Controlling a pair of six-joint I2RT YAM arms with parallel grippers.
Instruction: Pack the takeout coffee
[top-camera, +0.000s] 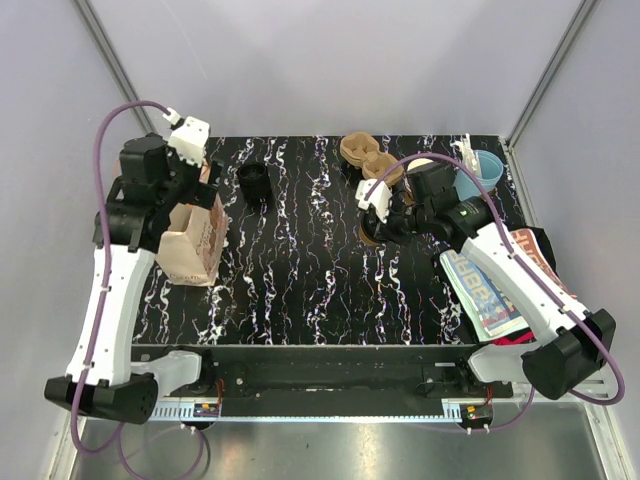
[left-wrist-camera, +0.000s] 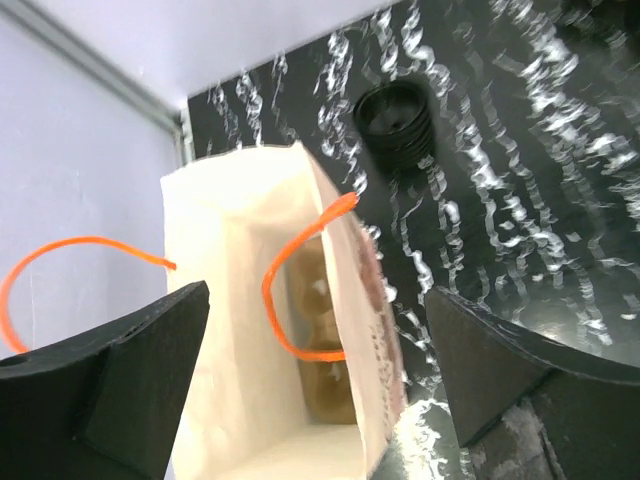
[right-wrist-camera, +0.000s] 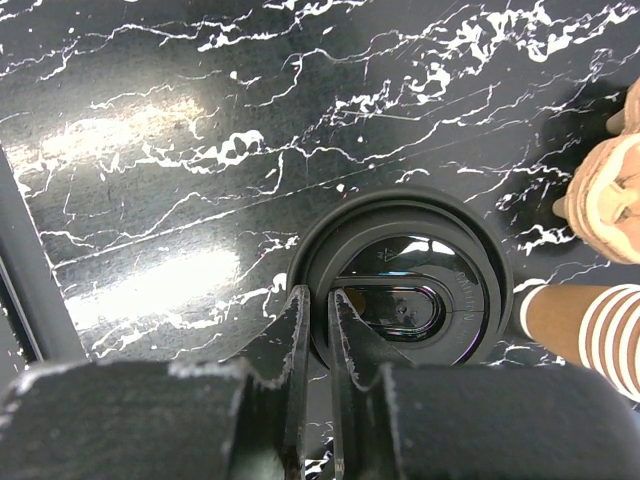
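Observation:
The takeout coffee (top-camera: 368, 237) stands on the black marbled table (top-camera: 300, 280), right of centre. From the right wrist view only its round black lid (right-wrist-camera: 405, 295) shows, with the cup hidden beneath it. My right gripper (right-wrist-camera: 318, 300) is shut on the lid's left rim, one finger outside and one inside. My left gripper (left-wrist-camera: 318, 290) hangs open over the mouth of a tan paper bag (left-wrist-camera: 240, 330) with orange handles, which holds something tan at the bottom. The bag (top-camera: 192, 245) stands at the table's left.
A stack of black lids (top-camera: 253, 180) sits to the right of the bag. Tan cup carriers (top-camera: 365, 152) and a light blue cup (top-camera: 485, 175) stand at the back right. A striped brown cup stack (right-wrist-camera: 590, 325) is close beside the coffee. Printed papers (top-camera: 490, 290) lie at the right edge.

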